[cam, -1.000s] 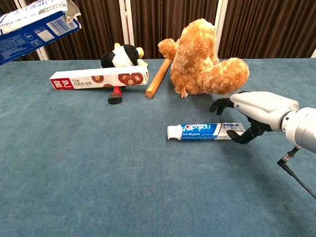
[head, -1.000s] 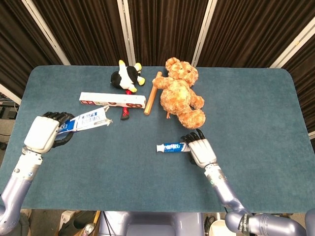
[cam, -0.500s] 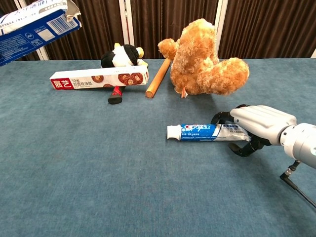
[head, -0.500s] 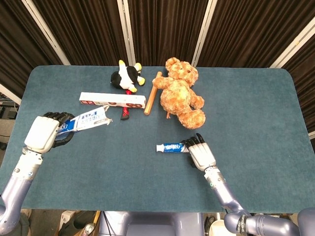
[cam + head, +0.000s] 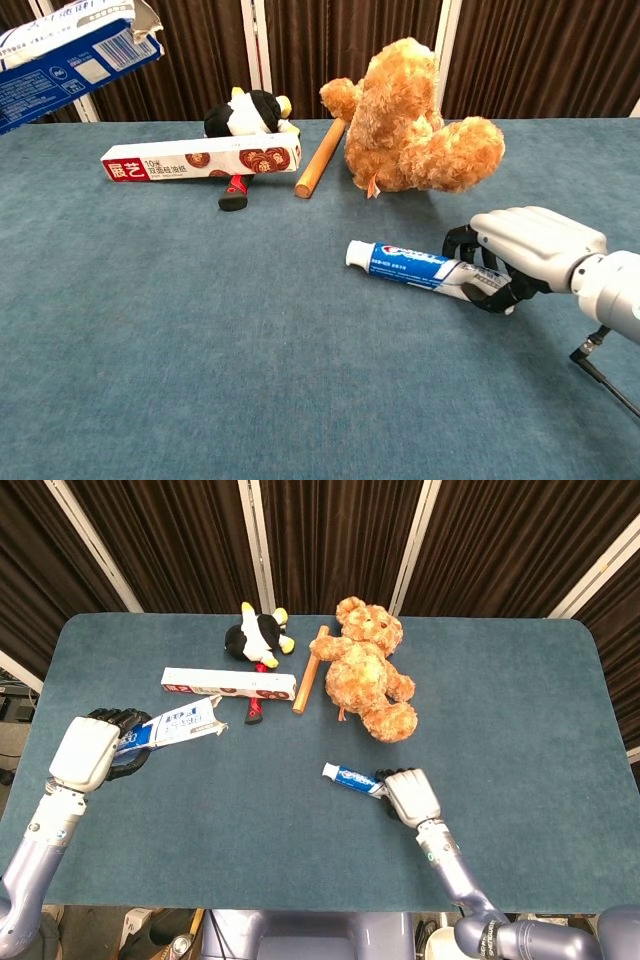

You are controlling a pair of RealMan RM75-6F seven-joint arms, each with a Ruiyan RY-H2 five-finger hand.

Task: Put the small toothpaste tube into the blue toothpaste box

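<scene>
The small toothpaste tube (image 5: 350,777) (image 5: 405,265), blue and white with a white cap pointing left, lies on the table with its cap end turned slightly away from me. My right hand (image 5: 408,796) (image 5: 520,255) grips its tail end, fingers curled around it. The blue toothpaste box (image 5: 178,724) (image 5: 70,62) is held off the table at the left by my left hand (image 5: 95,752), its torn open flap facing right. The left hand itself is out of the chest view.
At the back of the blue table (image 5: 520,700) lie a red and white long box (image 5: 228,684) (image 5: 200,158), a wooden stick (image 5: 310,670) (image 5: 320,157), a black and white plush (image 5: 256,635) (image 5: 245,113) and a brown teddy bear (image 5: 368,676) (image 5: 410,120).
My right hand has closed its fingers around the tube's tail and turned it on the table, so the tube's cap end now points left and slightly away from me. The left hand and box have stayed still.
</scene>
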